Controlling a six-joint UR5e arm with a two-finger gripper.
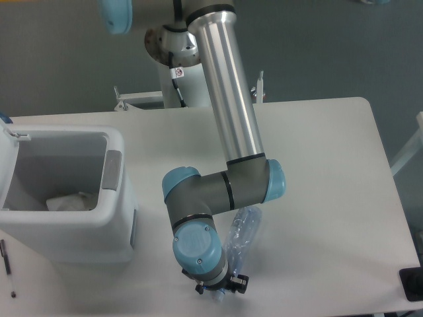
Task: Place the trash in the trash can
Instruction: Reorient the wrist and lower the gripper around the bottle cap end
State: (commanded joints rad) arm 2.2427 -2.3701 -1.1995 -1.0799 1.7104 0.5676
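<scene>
Near the table's front edge, gripper (218,289) sits over the crushed bottle (242,231), jaws hidden, grip unclear. Wrapper (69,201) lies in the trash can (122,218). Lift well above the rim before swinging left.
</scene>
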